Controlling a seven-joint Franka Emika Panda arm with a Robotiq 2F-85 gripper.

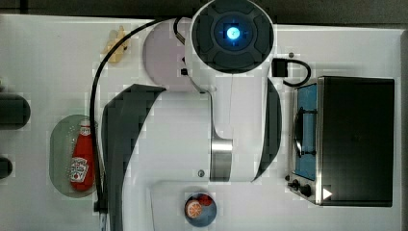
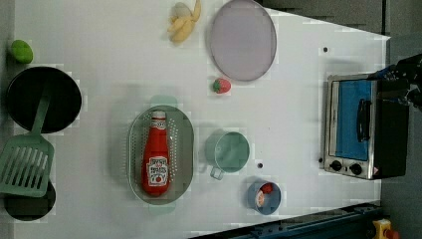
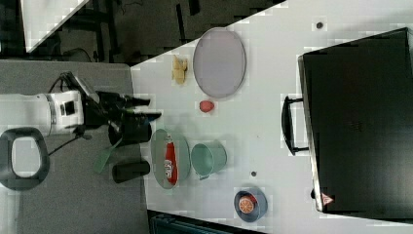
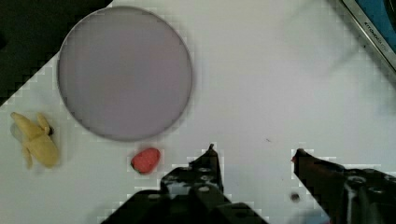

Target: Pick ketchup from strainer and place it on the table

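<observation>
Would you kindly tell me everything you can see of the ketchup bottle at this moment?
The ketchup bottle is a small red squeeze bottle, plastic by its look, with a white cap and a white-and-red label on its wider lower body. It lies flat on its side, lengthwise inside the pale green strainer, label facing up, cap towards the left view's top. It spans most of the strainer's length. Only the strainer touches it. In the top view it shows partly behind a dark cable.
</observation>
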